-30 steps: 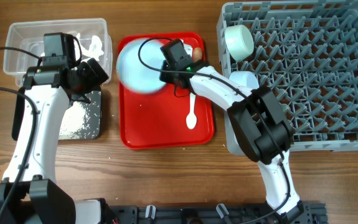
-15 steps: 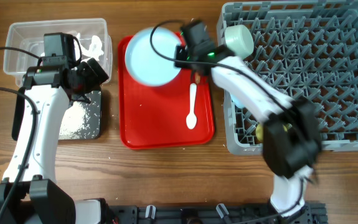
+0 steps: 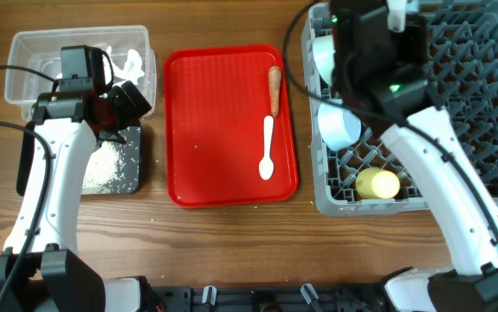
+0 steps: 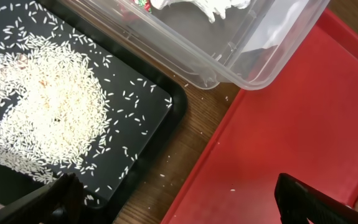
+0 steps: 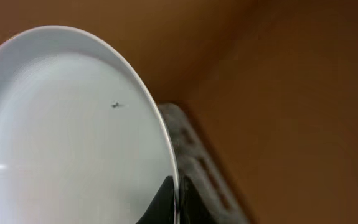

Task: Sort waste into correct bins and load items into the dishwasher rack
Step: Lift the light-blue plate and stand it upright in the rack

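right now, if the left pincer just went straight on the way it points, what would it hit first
Likely the wooden table, in the strip between the black tray and the red tray. The open left pincer points down at that gap; depth is unclear, so it might catch either rim.

We are wearing smooth white shells on our left arm [image 3: 58, 169] and right arm [image 3: 449, 178], with boxy black housings at the joints. Thin black cables [image 3: 6, 70] are looping beside them, and a small green light [image 3: 396, 87] is glowing on the right wrist.
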{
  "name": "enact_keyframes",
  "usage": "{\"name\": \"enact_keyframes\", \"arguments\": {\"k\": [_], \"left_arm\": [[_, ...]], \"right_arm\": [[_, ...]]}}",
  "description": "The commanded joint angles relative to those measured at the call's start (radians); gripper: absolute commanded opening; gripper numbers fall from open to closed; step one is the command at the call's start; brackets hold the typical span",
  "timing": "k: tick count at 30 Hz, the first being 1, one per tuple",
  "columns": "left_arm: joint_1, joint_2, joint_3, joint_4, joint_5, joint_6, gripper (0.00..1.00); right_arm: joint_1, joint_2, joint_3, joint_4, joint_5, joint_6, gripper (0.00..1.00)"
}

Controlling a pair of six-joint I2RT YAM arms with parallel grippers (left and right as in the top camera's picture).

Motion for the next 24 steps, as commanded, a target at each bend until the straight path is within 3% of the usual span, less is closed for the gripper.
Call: {"name": "enact_keyframes", "arguments": {"k": [1, 6, 15, 22, 23, 24], "left_arm": [[0.005, -0.007, 0.007, 0.002, 0.004, 0.001, 1.0], [0.005, -0.007, 0.007, 0.002, 0.004, 0.001, 1.0], [0.005, -0.007, 0.007, 0.002, 0.004, 0.001, 1.0], [0.005, -0.007, 0.007, 0.002, 0.004, 0.001, 1.0], [0.005, -0.007, 0.007, 0.002, 0.004, 0.001, 1.0], [0.005, -0.007, 0.007, 0.002, 0.004, 0.001, 1.0]], "right_arm": [[-0.068, 0.005, -0.003, -0.06, 0.052, -0.19, 0.04], [-0.126, 0.01, -0.003, -0.071, -0.101, -0.295, 0.04], [-0.172, 0.2, -0.003, -0.048, -0.114, -0.477, 0.04], [-0.178, 0.311, -0.003, 0.002, -0.156, -0.496, 0.05], [-0.178, 0.313, -0.003, 0.002, -0.206, -0.494, 0.14], [-0.178, 0.313, -0.003, 0.002, -0.287, -0.493, 0.36]]}}
